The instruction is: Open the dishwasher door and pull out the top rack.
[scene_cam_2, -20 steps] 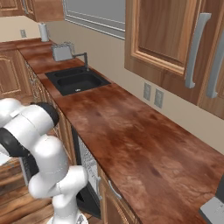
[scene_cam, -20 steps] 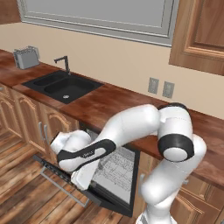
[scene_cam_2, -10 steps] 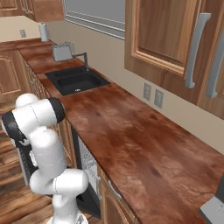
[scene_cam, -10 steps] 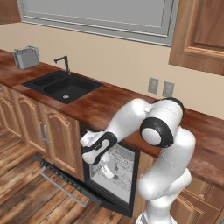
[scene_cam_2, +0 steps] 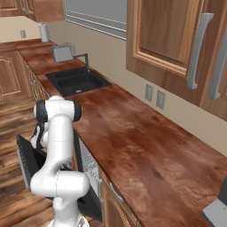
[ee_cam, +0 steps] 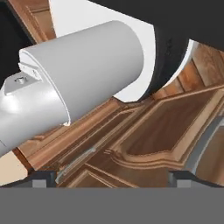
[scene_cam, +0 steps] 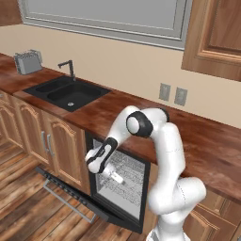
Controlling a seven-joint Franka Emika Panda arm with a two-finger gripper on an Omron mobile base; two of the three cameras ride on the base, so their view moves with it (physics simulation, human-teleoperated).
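Left base view gives us the best read: our claw [scene_cam: 116, 178] sits at the mouth of the open dishwasher, hand angled down and into the cavity. Fingers too small there to tell whether they're spread or closed, so we can't call the claw state. The dishwasher door [scene_cam: 70, 194] is dropped down toward the floor, below and left of the claw, its bar handle [scene_cam: 67, 201] on the outer side. The top rack [scene_cam: 127, 165], a silvery wire grid, is inside the cavity just behind and right of the claw; contact with it can't be judged.

Right base view adds the side angle: the door [scene_cam_2: 27, 162] stands out as a dark panel left of our arm, and the wire rack [scene_cam_2: 90, 162] shows under the counter edge. The claw itself is hidden behind the arm here.

Hand view gives us our own white arm links up close plus brown wooden cabinet panels [ee_cam: 162, 131] past the claw. Only the fingertips [ee_cam: 43, 178] show at the bottom edge, wide apart in frame with nothing visibly between them, but that doesn't settle the state for us.

Above and well left of the claw: the black sink [scene_cam: 68, 92], its faucet [scene_cam: 69, 68], and a toaster [scene_cam: 27, 61] on the counter [scene_cam: 212, 146].
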